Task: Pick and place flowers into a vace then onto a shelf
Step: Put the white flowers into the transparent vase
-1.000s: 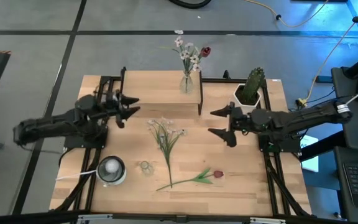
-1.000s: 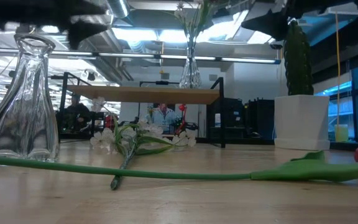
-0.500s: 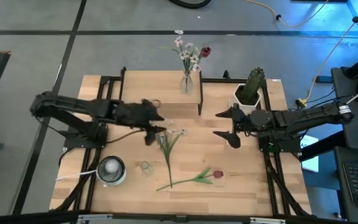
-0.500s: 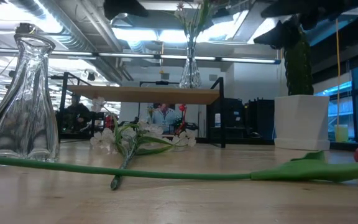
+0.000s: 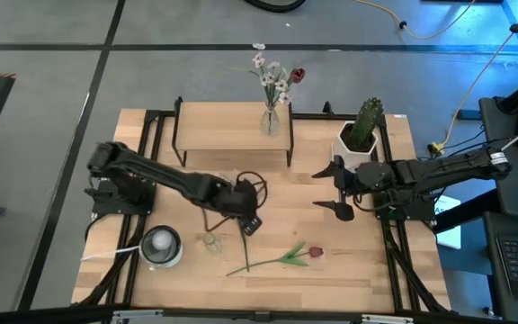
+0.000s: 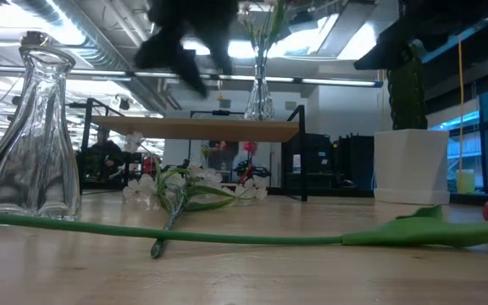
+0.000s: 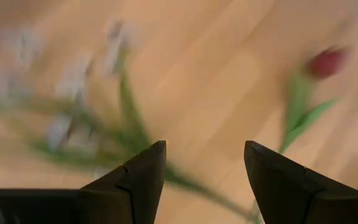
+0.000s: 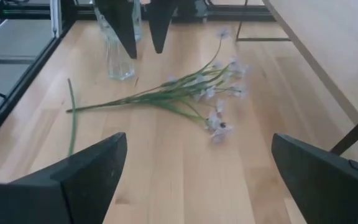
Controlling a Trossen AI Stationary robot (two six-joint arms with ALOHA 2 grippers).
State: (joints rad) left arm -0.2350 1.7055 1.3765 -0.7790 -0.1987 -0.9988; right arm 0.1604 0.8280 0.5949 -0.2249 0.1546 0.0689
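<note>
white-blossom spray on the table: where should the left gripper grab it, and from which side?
Probably the bare green stem of the white-blossom spray, below the blossoms, coming straight down with open fingers across it. It lies flat on the table; the left gripper hovers open above it.

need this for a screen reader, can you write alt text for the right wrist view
A spray of white flowers lies on the light-wood table, between the open right gripper near the camera and the open left gripper hanging beyond it. An empty glass vase stands past the stems.
</note>
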